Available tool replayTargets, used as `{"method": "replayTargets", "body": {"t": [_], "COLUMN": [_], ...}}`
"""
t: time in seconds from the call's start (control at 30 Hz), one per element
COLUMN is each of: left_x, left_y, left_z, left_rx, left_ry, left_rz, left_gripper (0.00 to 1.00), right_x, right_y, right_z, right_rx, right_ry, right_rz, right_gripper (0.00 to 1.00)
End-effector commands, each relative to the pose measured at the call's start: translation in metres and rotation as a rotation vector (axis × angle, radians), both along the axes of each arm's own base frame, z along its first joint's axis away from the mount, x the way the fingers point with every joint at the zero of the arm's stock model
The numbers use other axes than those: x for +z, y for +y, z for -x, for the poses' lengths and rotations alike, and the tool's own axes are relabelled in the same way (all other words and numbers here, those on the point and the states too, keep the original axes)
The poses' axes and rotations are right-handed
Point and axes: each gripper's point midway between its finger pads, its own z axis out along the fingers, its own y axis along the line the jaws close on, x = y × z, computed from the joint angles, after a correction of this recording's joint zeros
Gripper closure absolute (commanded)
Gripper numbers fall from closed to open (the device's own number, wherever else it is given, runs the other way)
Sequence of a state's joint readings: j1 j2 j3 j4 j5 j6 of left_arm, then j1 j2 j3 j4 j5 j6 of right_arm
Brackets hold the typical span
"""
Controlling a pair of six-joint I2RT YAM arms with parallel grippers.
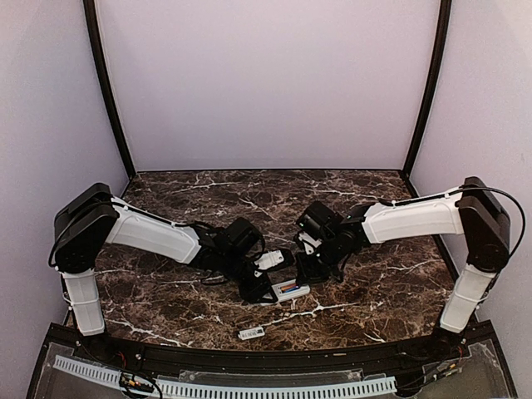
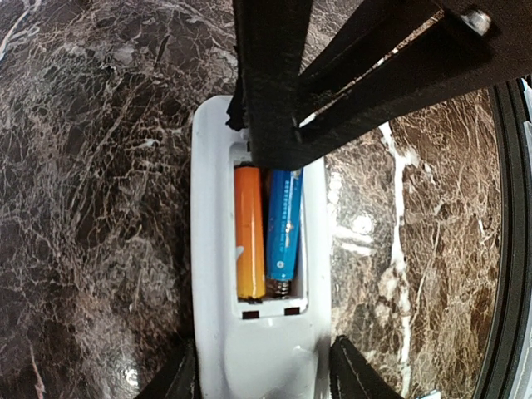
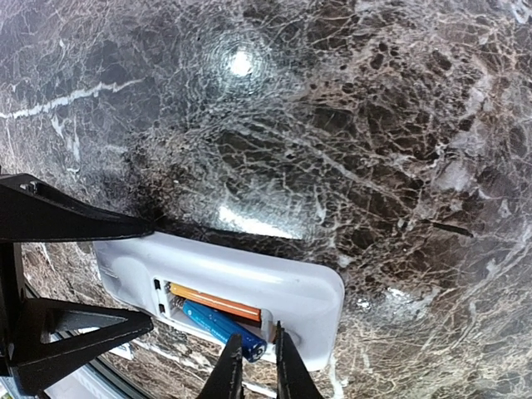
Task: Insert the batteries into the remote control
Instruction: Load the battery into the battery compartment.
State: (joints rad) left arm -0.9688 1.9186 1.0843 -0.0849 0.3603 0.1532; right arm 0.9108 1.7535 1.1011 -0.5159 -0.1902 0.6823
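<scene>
Batteries (image 1: 287, 288) sit inside the remote control (image 1: 291, 290), which lies on its face on the dark marble-patterned table (image 1: 374, 274), a little nearer than the middle and between the two arms. Its back is up and the battery compartment (image 2: 268, 304) is uncovered.

In the left wrist view the orange battery (image 2: 249, 233) and the blue battery (image 2: 283, 220) lie side by side along the remote's length, a narrow dark gap between them, the orange one on the left. A small metal spring (image 2: 283, 288) shows at the near end of the blue one. The far ends of both are hidden under the other arm's black fingers.

The left tool (image 2: 266, 378) straddles one end of the remote. Its fingers (image 2: 179, 378) stand against the two long sides and pinch the white body across its width.

The right tool (image 3: 258, 357) comes down at the opposite end of the compartment. Its fingers (image 3: 229, 370) are drawn close, leaving only a narrow gap, and the dark end of the blue battery shows in that gap. I cannot tell whether they pinch the battery or only rest beside it.

A small white battery cover (image 1: 251, 332) lies loose on the table, nearer the front edge and apart from the remote.
</scene>
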Motion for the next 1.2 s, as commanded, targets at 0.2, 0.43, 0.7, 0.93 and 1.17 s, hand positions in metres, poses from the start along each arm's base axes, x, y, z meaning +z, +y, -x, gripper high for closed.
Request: {"method": "replayTargets", "body": {"t": [0.2, 0.43, 0.7, 0.93, 1.17], "left_x": [-0.072, -0.072, -0.072, -0.072, -0.073], "left_y": [0.054, 0.054, 0.054, 0.054, 0.055], "left_z": [0.042, 0.042, 0.042, 0.042, 0.042], "left_rx": [-0.006, -0.006, -0.004, -0.007, -0.008], "left_ry": [0.165, 0.165, 0.166, 0.166, 0.165], "left_rz": [-0.274, -0.277, -0.277, -0.279, -0.280], "left_gripper": [0.73, 0.73, 0.73, 0.73, 0.73], "right_x": [-0.004, -0.011, -0.029, -0.038, -0.018], "right_y": [0.005, 0.009, 0.009, -0.003, -0.020], "right_z": [0.009, 0.014, 0.021, 0.019, 0.008], "right_rx": [0.007, 0.000, -0.009, 0.020, 0.019], "right_ry": [0.037, 0.066, 0.095, 0.041, -0.046], "right_rz": [-0.028, -0.052, -0.053, 0.097, 0.217], "right_gripper": [0.96, 0.98, 0.99, 0.95, 0.87]}}
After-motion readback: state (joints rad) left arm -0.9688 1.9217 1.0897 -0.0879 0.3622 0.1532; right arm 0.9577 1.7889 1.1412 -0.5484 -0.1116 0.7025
